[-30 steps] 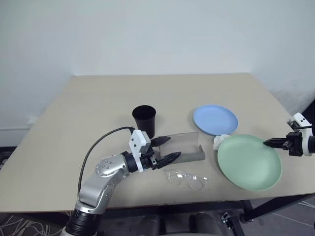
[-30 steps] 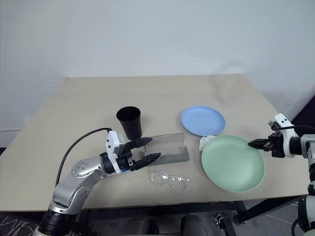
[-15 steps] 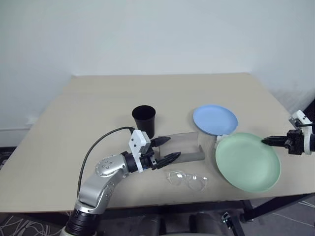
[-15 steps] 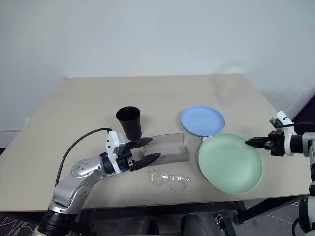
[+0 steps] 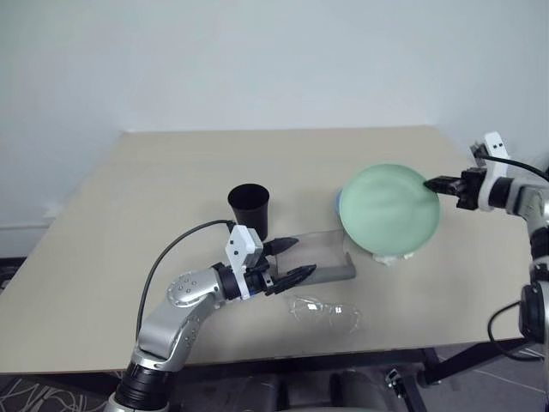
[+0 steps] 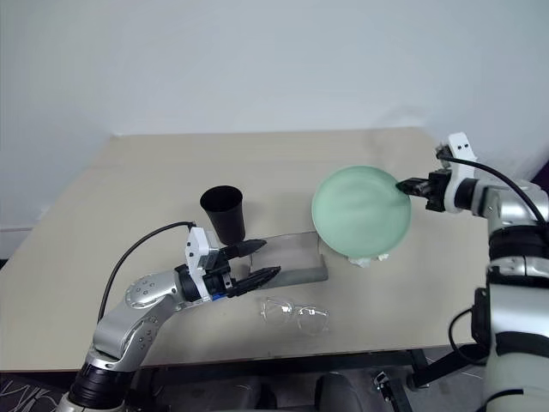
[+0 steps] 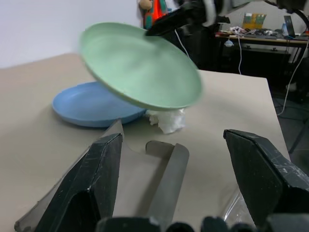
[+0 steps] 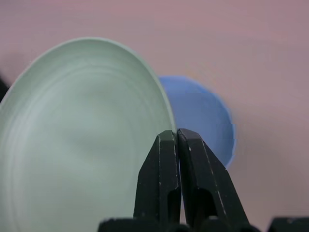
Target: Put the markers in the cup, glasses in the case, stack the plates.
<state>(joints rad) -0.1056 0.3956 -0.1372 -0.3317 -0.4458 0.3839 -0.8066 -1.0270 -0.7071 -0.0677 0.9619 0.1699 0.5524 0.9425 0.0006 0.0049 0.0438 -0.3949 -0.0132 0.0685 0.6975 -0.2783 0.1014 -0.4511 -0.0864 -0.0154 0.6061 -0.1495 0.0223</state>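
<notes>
Pinching the far right rim of the green plate (image 5: 390,209), right gripper (image 5: 431,184) clamped tight, plate lifted clear of the table (image 5: 154,180) and tilted, hanging over the blue plate (image 7: 91,105). Blue plate flat below, mostly hidden in the head views, a sliver showing at the green plate's left edge. Crumpled tissue (image 7: 166,120) just beside the blue plate, under the green plate's near edge. Left gripper (image 5: 288,260) spread wide, level, fingers either side of the near end of the open case (image 5: 330,256), not visibly touching. Cup (image 5: 249,209) upright behind the left gripper, near the case's left end. Glasses (image 5: 326,311) flat near the front edge, just in front of the case. Broad bare tabletop along the back and left.
</notes>
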